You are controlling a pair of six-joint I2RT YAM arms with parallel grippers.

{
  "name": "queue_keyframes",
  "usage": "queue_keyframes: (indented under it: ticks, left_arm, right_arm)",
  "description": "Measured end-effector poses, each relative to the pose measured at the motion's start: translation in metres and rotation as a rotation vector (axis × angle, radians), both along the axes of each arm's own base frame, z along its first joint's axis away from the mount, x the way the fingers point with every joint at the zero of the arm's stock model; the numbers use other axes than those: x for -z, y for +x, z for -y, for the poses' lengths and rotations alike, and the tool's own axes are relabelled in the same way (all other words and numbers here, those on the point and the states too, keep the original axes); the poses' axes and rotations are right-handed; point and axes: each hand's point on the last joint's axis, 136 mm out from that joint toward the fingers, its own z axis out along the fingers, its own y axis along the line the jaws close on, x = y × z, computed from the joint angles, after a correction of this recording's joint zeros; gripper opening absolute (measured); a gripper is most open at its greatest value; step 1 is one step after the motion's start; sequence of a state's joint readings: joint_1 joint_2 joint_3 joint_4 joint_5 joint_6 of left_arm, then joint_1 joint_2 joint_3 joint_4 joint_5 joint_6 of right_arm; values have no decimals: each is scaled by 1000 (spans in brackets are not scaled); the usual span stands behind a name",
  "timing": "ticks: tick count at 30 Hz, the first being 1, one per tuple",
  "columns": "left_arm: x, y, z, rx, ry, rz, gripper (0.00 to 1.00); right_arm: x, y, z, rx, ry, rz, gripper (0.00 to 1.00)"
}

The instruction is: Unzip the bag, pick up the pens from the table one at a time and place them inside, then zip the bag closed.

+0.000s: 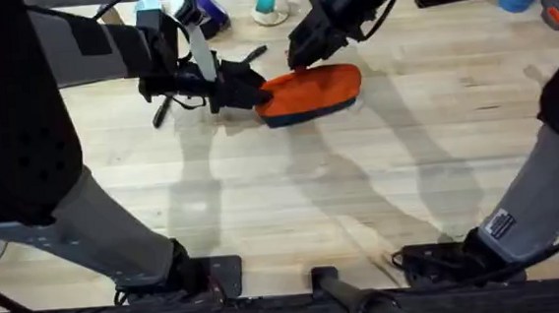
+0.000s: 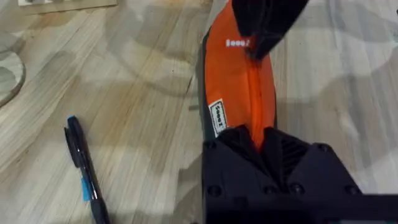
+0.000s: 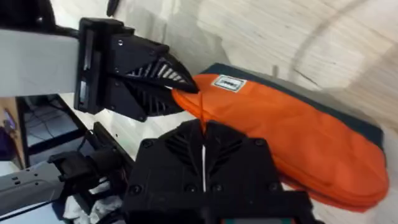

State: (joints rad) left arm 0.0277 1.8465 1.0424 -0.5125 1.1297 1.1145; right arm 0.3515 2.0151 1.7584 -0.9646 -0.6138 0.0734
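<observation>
the left gripper clamps the left end of the bag; the right gripper pinches its zipper. bag far on the worktop, seemingly zipped; a pen lies outside.

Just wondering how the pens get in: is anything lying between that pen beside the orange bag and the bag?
Nothing lies between the pen and the bag, just table. The left hand and right hand both grip the bag.
</observation>
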Motion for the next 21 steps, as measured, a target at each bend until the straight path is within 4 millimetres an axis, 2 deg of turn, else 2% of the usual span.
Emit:
queue_keyframes:
  ticks: [15,21]
  left_arm:
    - [0,0,0,0,0,-1,42]
    - [0,-1,0,0,0,-3,42]
  right_arm:
    - [-3,-10,-35,-81,12,60,31]
    - [-2,-14,-41,-95,4,66,31]
